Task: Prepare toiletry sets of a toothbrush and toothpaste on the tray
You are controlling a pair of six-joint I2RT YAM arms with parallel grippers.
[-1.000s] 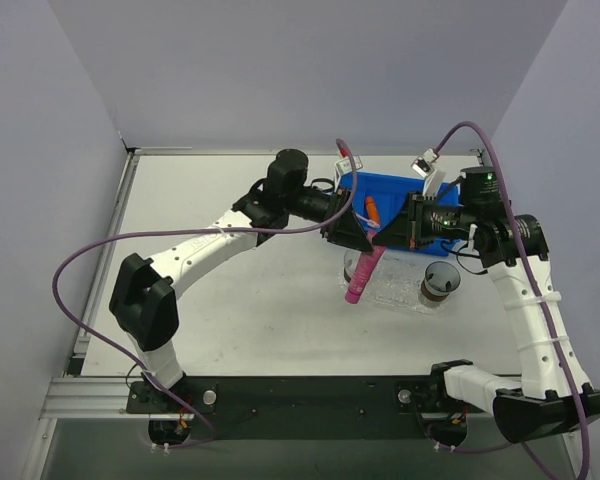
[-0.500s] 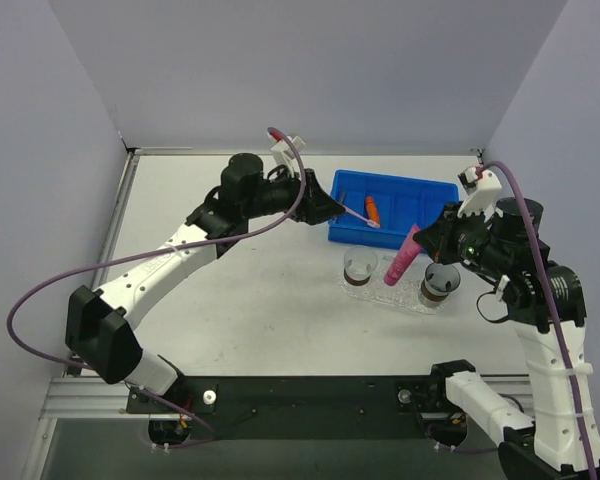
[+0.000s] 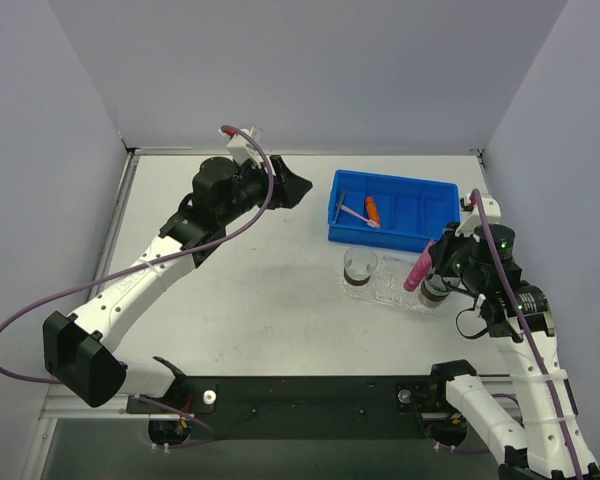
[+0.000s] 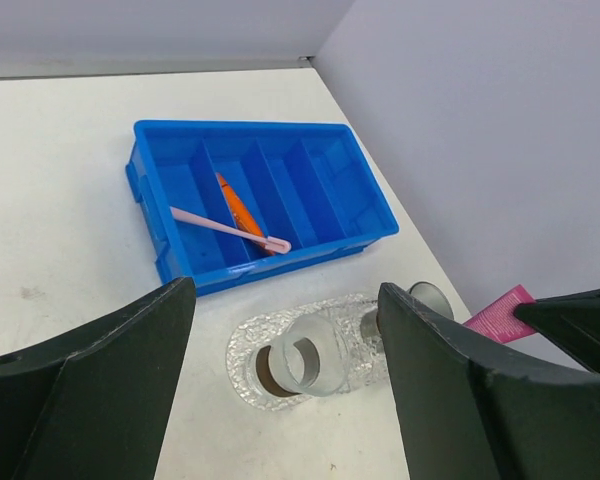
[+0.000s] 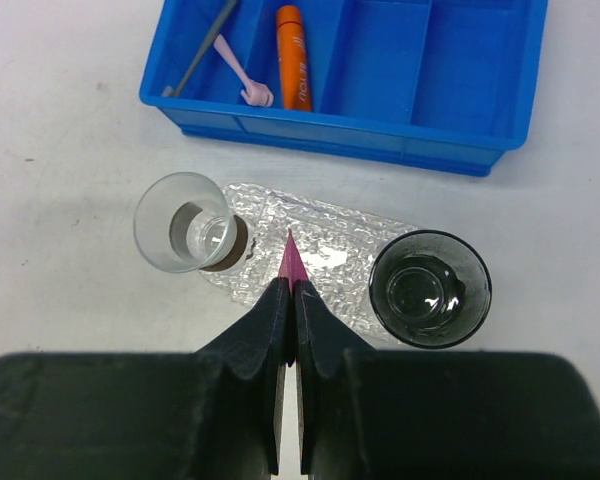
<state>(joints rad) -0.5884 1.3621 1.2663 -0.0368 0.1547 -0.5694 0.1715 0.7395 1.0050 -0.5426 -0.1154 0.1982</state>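
Pinching the magenta toothpaste (image 5: pixel 289 262), the right tool (image 5: pixel 290 292) hangs over the tray (image 5: pixel 342 238). The left tool (image 3: pixel 290 187) stands spread wide above the counter (image 3: pixel 240 290).

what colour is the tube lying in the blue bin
Orange; the tube in the bin shows best in the right wrist view.

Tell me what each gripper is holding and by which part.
Right gripper: the pink toothpaste tube, pinched along its body, flat end poking out in front. Left gripper: open, holding nothing.
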